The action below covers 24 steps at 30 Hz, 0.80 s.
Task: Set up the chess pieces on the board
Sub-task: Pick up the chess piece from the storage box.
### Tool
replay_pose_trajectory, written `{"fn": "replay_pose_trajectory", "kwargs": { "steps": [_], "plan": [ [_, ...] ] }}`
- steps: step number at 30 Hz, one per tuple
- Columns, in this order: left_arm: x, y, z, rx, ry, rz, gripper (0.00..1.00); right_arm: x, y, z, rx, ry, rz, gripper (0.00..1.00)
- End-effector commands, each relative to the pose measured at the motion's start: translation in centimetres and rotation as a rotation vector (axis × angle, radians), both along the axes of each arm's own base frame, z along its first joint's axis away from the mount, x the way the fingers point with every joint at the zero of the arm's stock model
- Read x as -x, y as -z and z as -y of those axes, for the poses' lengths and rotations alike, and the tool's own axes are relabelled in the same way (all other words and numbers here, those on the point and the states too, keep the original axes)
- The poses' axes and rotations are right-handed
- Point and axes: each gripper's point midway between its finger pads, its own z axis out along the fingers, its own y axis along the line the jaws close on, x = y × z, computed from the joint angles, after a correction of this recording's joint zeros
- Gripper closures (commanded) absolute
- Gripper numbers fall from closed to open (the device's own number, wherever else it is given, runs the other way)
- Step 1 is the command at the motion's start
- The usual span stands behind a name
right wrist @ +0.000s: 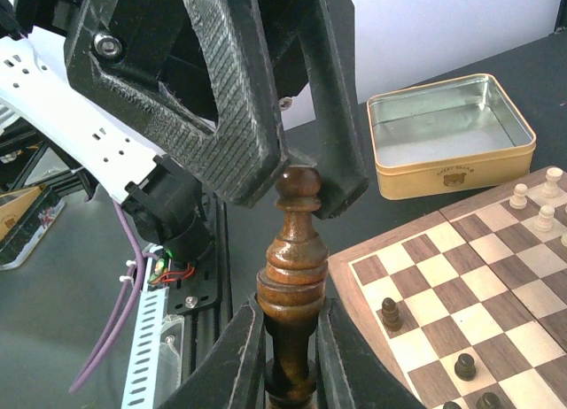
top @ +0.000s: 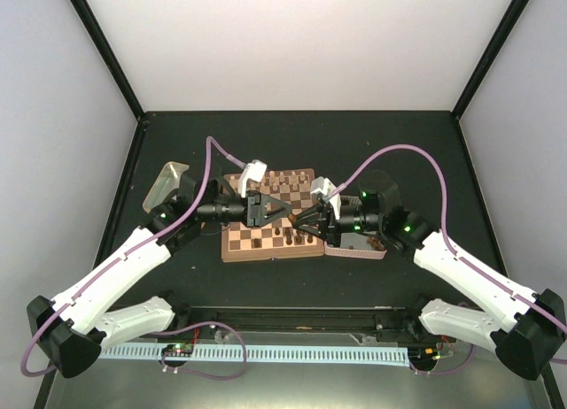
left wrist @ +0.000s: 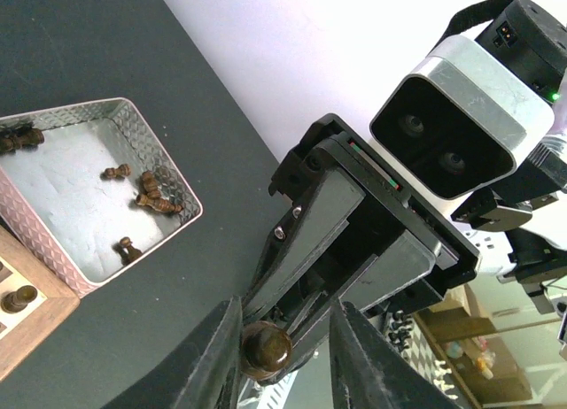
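My right gripper (right wrist: 291,338) is shut on the stem of a dark brown chess piece (right wrist: 292,267) and holds it above the near edge of the board (right wrist: 478,276). My left gripper (left wrist: 288,356) is open, its fingers (right wrist: 239,117) straddling the piece's round head (left wrist: 266,349), which touches one finger with a gap to the other. In the top view both grippers, left (top: 282,210) and right (top: 297,219), meet over the board (top: 266,245). A few dark pawns (right wrist: 391,313) stand on the board, and pale pieces (right wrist: 532,205) stand at its far side.
An empty gold tin (right wrist: 452,135) sits beyond the board's left side (top: 168,183). A silver tin (left wrist: 53,179) holding several loose dark pieces (left wrist: 155,196) sits at the board's right (top: 359,245). The right wrist camera (left wrist: 461,117) faces my left gripper closely.
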Motion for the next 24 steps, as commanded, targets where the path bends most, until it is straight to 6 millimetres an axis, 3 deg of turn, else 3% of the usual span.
{"fn": "replay_pose_trajectory", "kwargs": {
  "steps": [1,6,12,16,20,24],
  "plan": [
    [0.2,-1.4,0.2,0.021,0.037,0.031,0.72,0.2,-1.3,-0.3,-0.020,-0.026,0.034,0.86],
    [0.3,-0.8,0.4,0.007,0.058,0.028,0.79,0.1,-1.3,-0.4,-0.018,-0.024,0.034,0.87],
    [0.3,-0.7,0.4,0.001,0.068,0.048,0.95,-0.2,-1.2,-0.5,-0.012,-0.012,0.031,0.87],
    [-0.2,-0.2,0.0,-0.035,0.031,0.073,0.98,-0.7,-0.7,-0.3,0.002,0.021,0.031,0.87],
    [-2.7,1.6,-2.5,-0.185,-0.172,0.107,0.98,-2.1,0.9,0.3,0.052,0.115,0.023,0.87],
    [-5.8,4.4,-7.7,-0.394,-0.481,0.140,0.97,-3.8,2.8,1.1,0.106,0.235,0.000,0.86]
  ]
}}
